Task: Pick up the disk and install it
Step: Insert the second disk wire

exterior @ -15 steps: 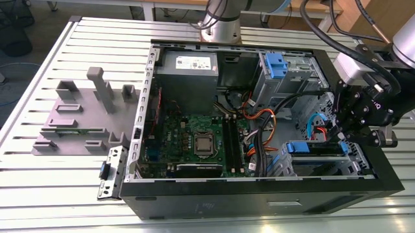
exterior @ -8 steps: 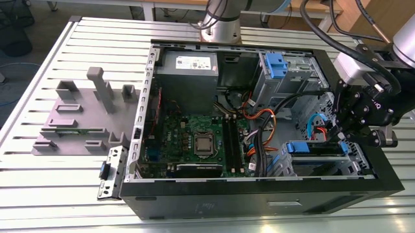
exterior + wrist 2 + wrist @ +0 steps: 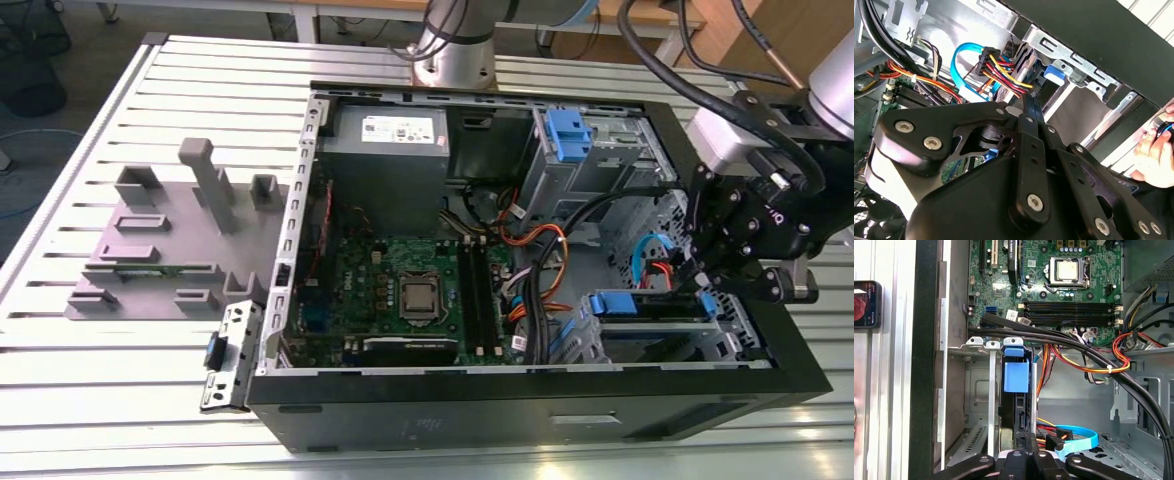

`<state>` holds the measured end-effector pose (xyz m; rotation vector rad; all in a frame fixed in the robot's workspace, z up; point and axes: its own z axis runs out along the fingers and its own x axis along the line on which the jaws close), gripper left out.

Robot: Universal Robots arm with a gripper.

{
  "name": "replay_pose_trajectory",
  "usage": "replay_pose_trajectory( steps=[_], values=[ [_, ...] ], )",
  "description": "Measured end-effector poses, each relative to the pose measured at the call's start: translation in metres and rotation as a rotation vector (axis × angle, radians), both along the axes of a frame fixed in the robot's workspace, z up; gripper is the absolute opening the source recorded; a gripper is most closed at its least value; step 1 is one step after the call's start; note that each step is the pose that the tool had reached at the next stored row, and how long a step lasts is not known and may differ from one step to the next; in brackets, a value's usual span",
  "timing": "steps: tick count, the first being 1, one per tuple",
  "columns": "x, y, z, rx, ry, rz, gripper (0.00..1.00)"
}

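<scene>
Inside case (image 3: 534, 400): pincer (image 3: 1026, 107) seemingly closed beside disk (image 3: 1016, 376).

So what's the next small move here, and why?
Probably a short push further into the bay: the disk stands edge-on in the case's metal drive bay, with the end effector right behind it and cables close alongside.
</scene>
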<state>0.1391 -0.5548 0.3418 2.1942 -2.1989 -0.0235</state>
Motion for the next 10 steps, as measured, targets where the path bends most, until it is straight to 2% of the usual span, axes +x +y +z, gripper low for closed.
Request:
replay_pose_trajectory(
  steps=[7,10],
  values=[
    [-0.0053,-0.0001,0.0002,-0.0001,-0.0001,0.0,0.11],
    [-0.0056,0.0,0.0053,-0.0001,-0.0002,0.0,0.11]
  ],
)
